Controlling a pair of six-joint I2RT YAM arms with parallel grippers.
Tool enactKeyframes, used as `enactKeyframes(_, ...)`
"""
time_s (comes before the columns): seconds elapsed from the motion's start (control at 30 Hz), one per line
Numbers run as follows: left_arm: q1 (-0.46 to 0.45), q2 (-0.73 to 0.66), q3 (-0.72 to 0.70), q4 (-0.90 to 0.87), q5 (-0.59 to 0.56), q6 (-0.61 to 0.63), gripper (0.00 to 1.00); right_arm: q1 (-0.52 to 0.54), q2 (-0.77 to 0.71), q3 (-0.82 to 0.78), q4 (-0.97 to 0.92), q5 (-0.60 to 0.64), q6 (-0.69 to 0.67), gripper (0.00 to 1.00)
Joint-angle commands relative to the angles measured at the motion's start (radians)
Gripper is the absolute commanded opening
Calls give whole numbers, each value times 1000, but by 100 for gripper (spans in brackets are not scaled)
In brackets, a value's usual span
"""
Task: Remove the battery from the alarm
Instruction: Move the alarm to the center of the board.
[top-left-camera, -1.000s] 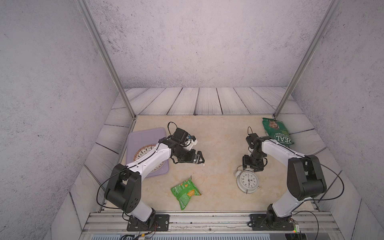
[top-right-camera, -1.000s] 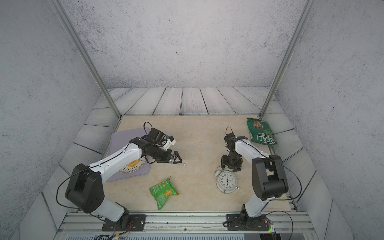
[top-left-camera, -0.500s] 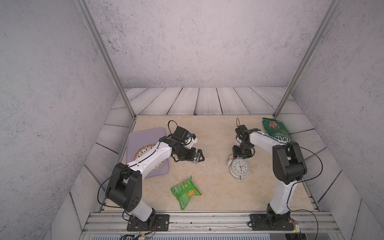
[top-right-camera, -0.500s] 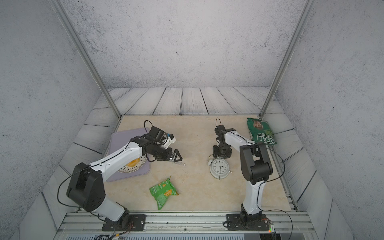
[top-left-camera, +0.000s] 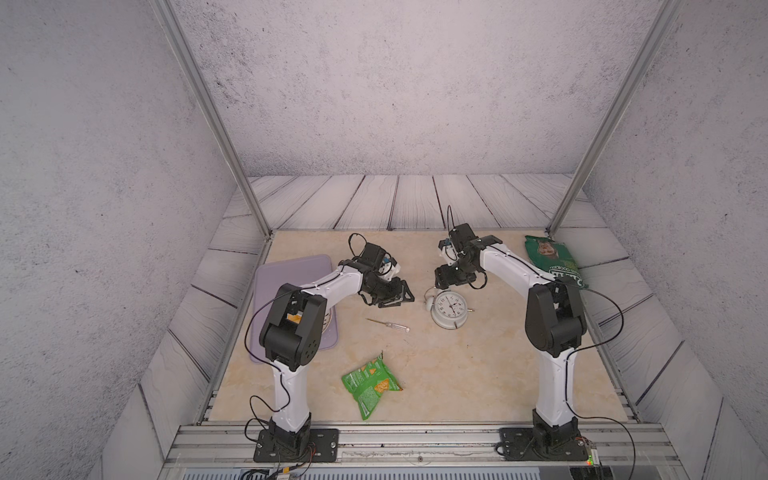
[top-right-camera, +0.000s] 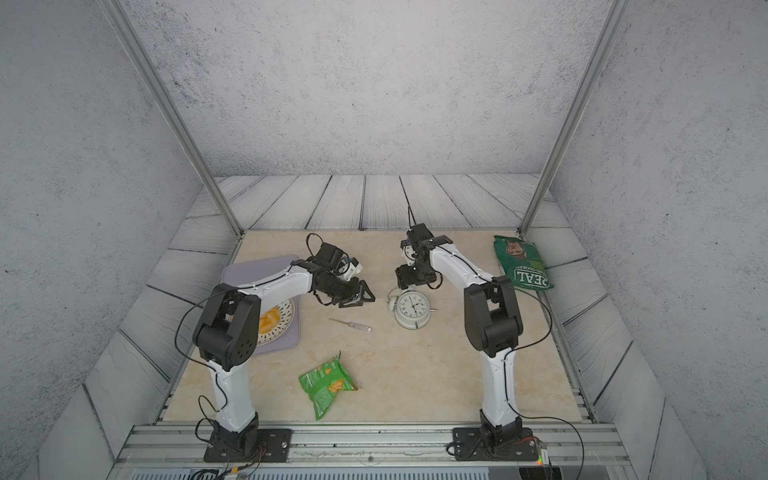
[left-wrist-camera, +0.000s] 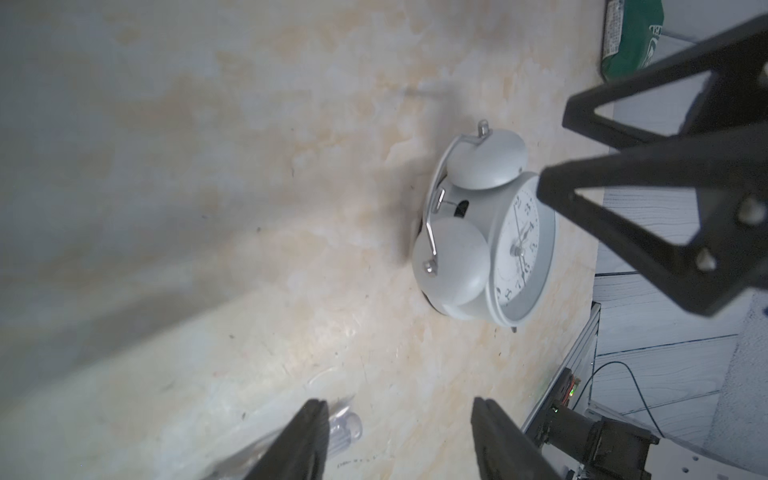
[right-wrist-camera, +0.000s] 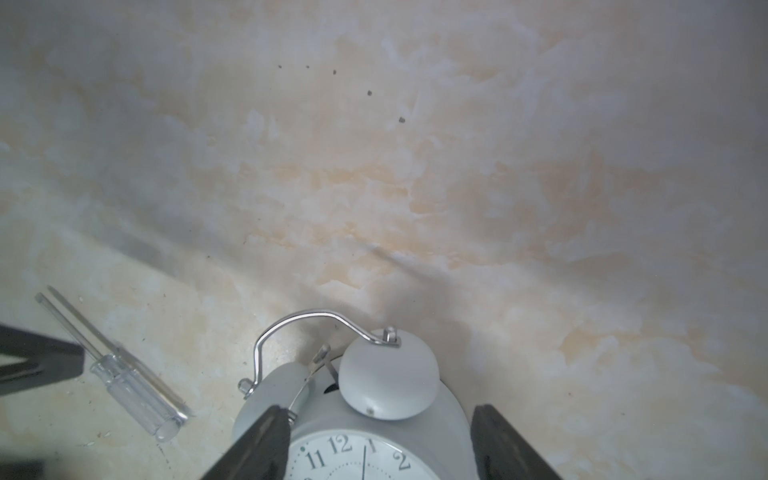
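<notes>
Alarm (top-left-camera: 449, 309) face-up, centre-right of frame; right jaws, apart, hover just above it; left jaws, apart and empty, farther left.

Shows speckled grey plaster walls (top-left-camera: 374, 83), a beige marbled table surface (top-left-camera: 457, 365) bordered by pale grey wooden planks (top-left-camera: 415, 203), and slanted aluminium corner posts (top-left-camera: 208, 112).

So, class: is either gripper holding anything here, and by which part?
Nothing seems held. The left gripper is open and empty; the right gripper is open and empty too, just above the alarm.
</notes>
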Motion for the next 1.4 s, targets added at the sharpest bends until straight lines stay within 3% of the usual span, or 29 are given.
enactKeyframes(0.0,15,98,110,45,58,-37,58,-7,-193,-133,45,-17,-4,76)
enactKeyframes(0.17,12,255,265,76,153,-83,46,-7,-403,-387,198,-22,45,77)
enactKeyframes(0.33,1,374,373,91,220,-123,41,-9,-563,-595,328,6,83,77)
enactKeyframes(0.57,-46,423,376,186,293,-188,33,-9,-634,-688,364,31,85,77)
enactKeyframes(0.63,-53,433,377,188,288,-195,25,-9,-633,-703,376,31,87,77)
enactKeyframes(0.77,-50,429,366,193,273,-237,0,-6,-646,-744,432,38,96,77)
enactKeyframes(0.93,-36,298,288,188,180,-244,0,6,-718,-858,545,77,46,77)
enactKeyframes(1.2,-28,131,182,199,86,-268,0,95,-833,-1074,886,175,-155,80)
enactKeyframes(1.23,-29,135,181,208,91,-265,3,95,-837,-1075,895,191,-154,80)
enactKeyframes(1.27,-31,151,188,211,101,-259,21,95,-840,-1075,898,204,-154,80)
enactKeyframes(1.3,-31,172,195,219,123,-249,28,95,-841,-1071,895,212,-158,80)
enactKeyframes(1.37,-41,221,209,253,188,-226,38,95,-851,-1065,876,220,-147,81)
